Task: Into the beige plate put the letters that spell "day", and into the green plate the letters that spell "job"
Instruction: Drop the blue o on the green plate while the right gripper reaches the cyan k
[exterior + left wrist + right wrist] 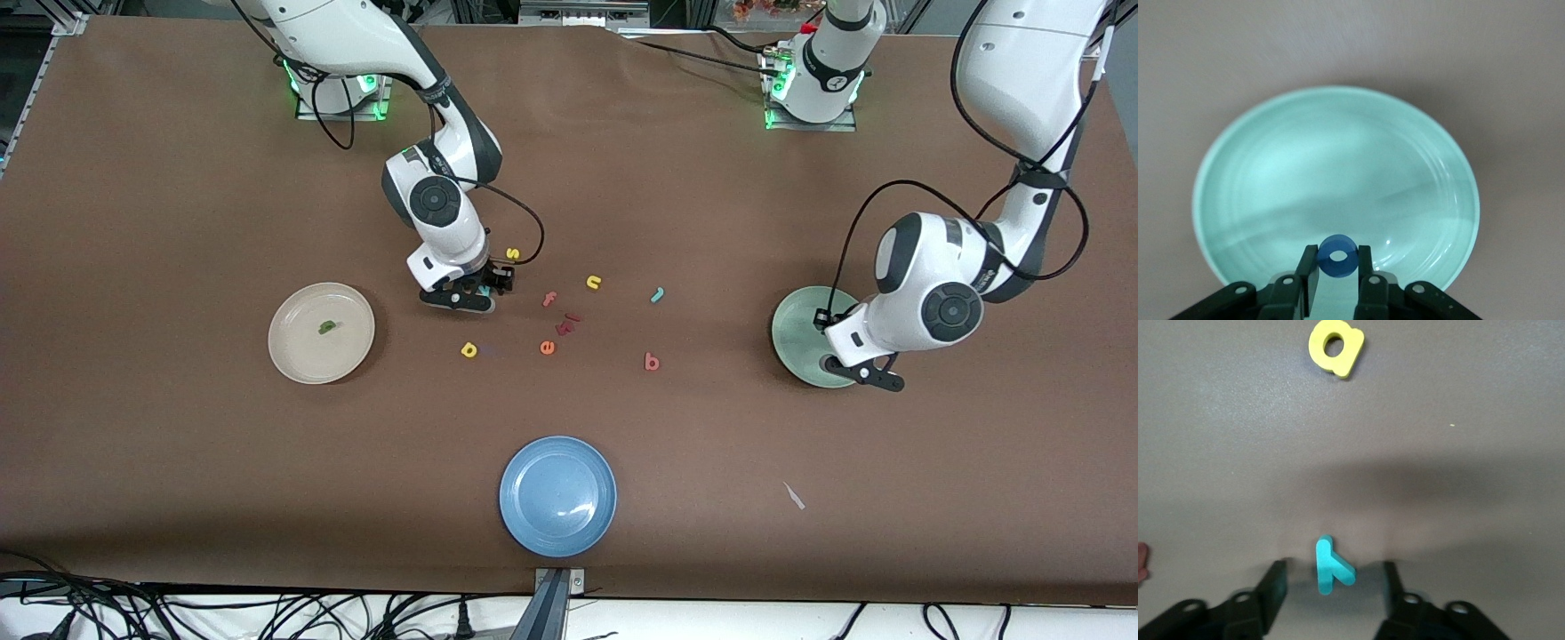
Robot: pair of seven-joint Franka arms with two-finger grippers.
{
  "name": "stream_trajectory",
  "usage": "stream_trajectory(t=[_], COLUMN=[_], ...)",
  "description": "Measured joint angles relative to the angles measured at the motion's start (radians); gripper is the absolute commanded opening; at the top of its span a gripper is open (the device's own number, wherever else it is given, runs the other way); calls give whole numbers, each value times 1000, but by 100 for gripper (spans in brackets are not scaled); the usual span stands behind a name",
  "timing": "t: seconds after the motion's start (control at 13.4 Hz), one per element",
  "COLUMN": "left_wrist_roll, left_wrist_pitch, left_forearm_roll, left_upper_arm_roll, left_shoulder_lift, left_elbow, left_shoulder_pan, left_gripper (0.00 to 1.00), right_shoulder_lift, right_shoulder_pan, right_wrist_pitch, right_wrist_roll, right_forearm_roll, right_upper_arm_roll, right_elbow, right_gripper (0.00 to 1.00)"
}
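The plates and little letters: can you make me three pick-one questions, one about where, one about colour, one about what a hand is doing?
1. Where is the green "d"?
A. beige plate
B. blue plate
C. bare table

2. What colour is the "o"?
A. yellow
B. blue
C. red

3. What is the left hand doing?
A. resting empty
B. pushing a plate
C. holding the "o" over the green plate

Answers:
1 A, it lies inside that plate.
2 B, the ring is blue.
3 C, its fingers pinch the ring above the plate.

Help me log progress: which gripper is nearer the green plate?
Left. The left gripper hangs over the green plate, shut on the blue "o"; the right gripper straddles the teal "y", nearer the beige plate.
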Motion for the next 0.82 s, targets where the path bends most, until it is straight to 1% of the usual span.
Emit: stream_trajectory(t=[0.07, 0.15, 0.22, 0.37, 0.45, 0.6, 0.67, 0.82], left_wrist_roll=[0, 1, 2, 4, 4, 5, 5, -15], left_wrist_pitch=[8, 14, 16, 17, 17, 17, 4, -74], left_forearm_roll=[0, 0, 0, 0, 0, 0, 0, 0], left_upper_arm_roll=[0, 0, 0, -1, -2, -17, -40, -103], left_shoulder_lift=[14, 27, 34, 37, 37, 34, 28, 3], left_elbow=[-7, -9, -9, -8, -6, 7, 24, 71], left_shoulder_pan=[1, 4, 7, 8, 8, 9, 9, 8], left_gripper=[19, 48, 99, 100, 100, 100, 100, 100], right_shoulder_lift=[0, 0, -1, -1, -1, -1, -1, -4], right_shoulder_pan=[-1, -1, -2, -2, -2, -5, -12, -36], right_wrist_pitch=[1, 1, 1, 2, 2, -10, -52, -183], right_wrist_roll=[0, 0, 0, 0, 0, 0, 0, -8], right_forearm_roll=[0, 0, 0, 0, 0, 0, 0, 0], right_upper_arm_roll=[-1, -2, -3, -3, -4, -7, -9, -15], right_elbow=[0, 0, 0, 1, 1, 17, 42, 119], right_gripper=[28, 21, 16, 5, 3, 2, 2, 3])
